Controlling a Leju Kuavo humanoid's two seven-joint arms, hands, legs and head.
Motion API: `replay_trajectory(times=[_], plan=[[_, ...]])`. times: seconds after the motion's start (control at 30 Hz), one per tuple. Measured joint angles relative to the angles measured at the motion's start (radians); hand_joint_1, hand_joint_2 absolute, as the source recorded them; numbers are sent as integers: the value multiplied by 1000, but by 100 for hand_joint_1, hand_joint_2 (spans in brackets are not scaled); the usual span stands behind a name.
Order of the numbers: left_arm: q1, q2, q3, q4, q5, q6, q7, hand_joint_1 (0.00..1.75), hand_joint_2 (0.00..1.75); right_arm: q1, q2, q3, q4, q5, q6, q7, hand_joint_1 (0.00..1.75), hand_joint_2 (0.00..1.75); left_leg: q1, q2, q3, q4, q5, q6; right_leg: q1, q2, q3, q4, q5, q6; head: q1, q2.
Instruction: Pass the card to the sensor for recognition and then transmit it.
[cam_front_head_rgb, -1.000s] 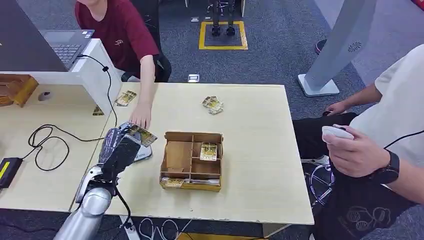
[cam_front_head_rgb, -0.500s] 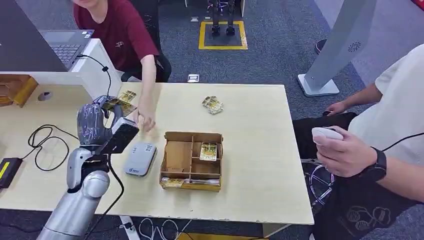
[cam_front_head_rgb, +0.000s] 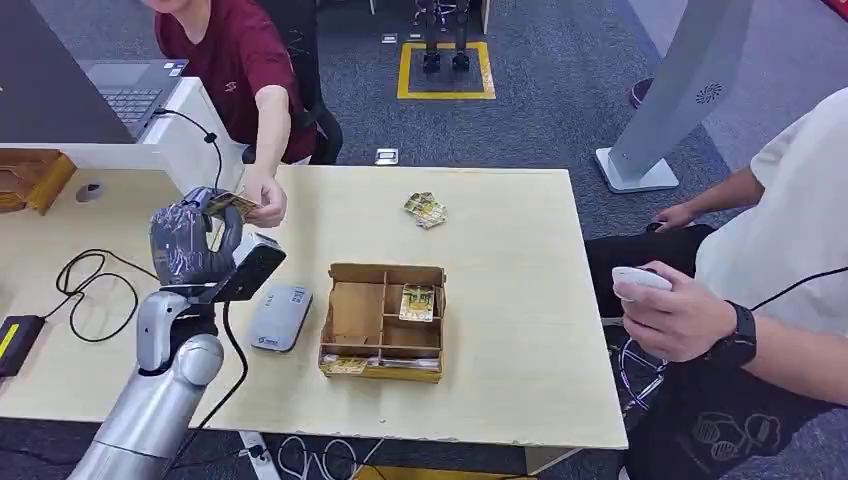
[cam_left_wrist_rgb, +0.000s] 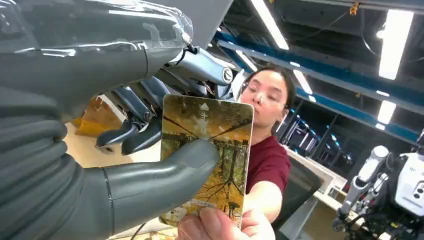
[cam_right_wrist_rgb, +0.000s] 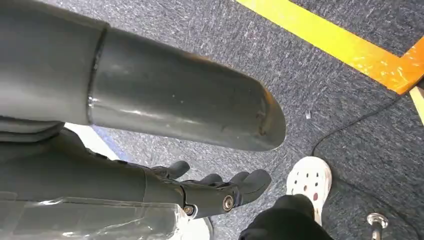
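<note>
The left robot hand had lifted away from the flat grey card sensor and was now raised above the pale wooden counter, off to the sensor's far left side. It pinched the shiny yellow picture card between its thick grey thumb and its darker fingers. A moment before, the card was low over the sensor; now it was up high and held out to the person in the dark red shirt. That person's hand had moved from the counter up to the card, and their fingertips were already touching its near edge. So the sensor step looked done, and the handing-over step was in the middle. The robot hand had not let go yet, so both were holding the card together. The right robot hand hung down over the grey carpet floor with its fingers loosely spread and nothing in them. The brown cardboard box with small compartments sat beside the sensor, with cards inside.
</note>
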Motion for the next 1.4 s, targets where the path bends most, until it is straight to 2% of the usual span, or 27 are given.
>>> replay_trajectory(times=[0.1,0.13,0.27,0.37,0.47,0.57,0.63,0.73,0.83,0.9,1.1,1.2,1.3,1.4], plan=[[0,0,0,16,0,3,0,175,175,0,0,2,1,0,0,0,0,0,0,0,0,0,0,0,0,0,0,0,0,0,0,0],[0,0,0,19,-1,3,0,0,175,0,0,2,1,0,0,0,0,0,0,0,0,0,0,0,0,0,0,0,0,0,0,0],[0,0,0,30,1,3,-7,0,175,0,-1,3,2,0,0,0,0,0,0,0,0,0,0,0,0,0,0,0,0,0,0,0],[0,-5,3,32,43,-12,-6,0,175,1,-1,6,3,-2,0,0,0,0,0,0,0,0,0,0,0,0,0,0,0,0,0,0],[1,-12,5,32,65,-50,8,0,175,1,-1,6,3,-5,0,0,0,0,0,0,0,0,0,0,0,0,0,0,0,0,0,0],[4,-23,6,26,90,-122,65,0,175,5,-1,6,2,-14,0,6,0,0,0,0,0,0,0,0,0,0,0,0,0,0,0,0],[15,-24,6,7,113,-153,60,0,175,10,-1,6,2,-14,0,7,0,0,0,0,0,0,0,0,0,0,0,0,0,0,0,0],[60,-6,5,-67,194,-255,-1,0,175,22,-1,5,1,-15,0,2,0,0,0,1,0,0,0,0,0,1,0,0,0,0,0,0],[137,45,4,-170,246,-356,-74,0,175,36,-1,-7,0,-17,0,-4,0,0,0,2,-1,0,-1,0,0,3,-2,0,-1,0,0,0],[186,80,-2,-235,258,-392,-103,0,175,42,-1,-15,0,-26,0,-7,0,0,0,2,-1,0,-1,0,0,3,-2,0,-1,0,0,0],[243,119,-8,-329,262,-412,-116,0,175,44,-1,-25,0,-27,0,-12,0,0,0,2,-1,0,0,0,0,2,-2,0,-1,1,0,0],[281,147,-26,-381,236,-435,-175,0,175,46,-1,-35,-5,-25,5,-12,0,0,0,3,-1,0,0,0,0,3,-1,0,0,0,0,0],[346,169,-68,-446,133,-406,-208,0,175,54,-1,-45,-15,-11,21,-12,0,0,0,2,-1,0,-1,1,0,2,-1,0,0,0,0,0],[394,199,-138,-478,-70,-315,-169,0,175,56,1,-60,-27,-2,30,-13,0,0,0,2,-1,0,-2,1,0,2,-1,0,-1,1,0,0]])
